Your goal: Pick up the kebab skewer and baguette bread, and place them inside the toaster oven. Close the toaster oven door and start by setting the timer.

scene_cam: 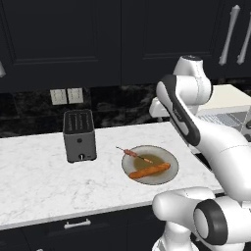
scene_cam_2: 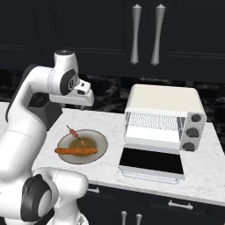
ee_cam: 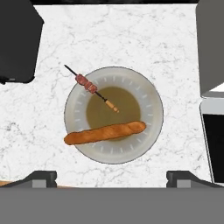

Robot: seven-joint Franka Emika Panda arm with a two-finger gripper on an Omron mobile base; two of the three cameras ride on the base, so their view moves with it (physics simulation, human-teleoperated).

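A: Left base view: kebab skewer (scene_cam: 135,156) and baguette bread (scene_cam: 149,170) lie apart on the plate (scene_cam: 169,174), beside the slot toaster (scene_cam: 79,136).

B: Right base view: the toaster oven (scene_cam_2: 165,118) stands right of them, its toaster oven door (scene_cam_2: 152,162) already down.

A: Hand view: the gripper (ee_cam: 112,177), fingers spread wide and empty, hangs high. I'd descend onto the skewer's meat, pinching across the stick.

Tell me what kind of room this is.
A kitchen, going by the marble counter under dark cabinets, the cream toaster oven with its door down, a slot toaster, and a plate of food.
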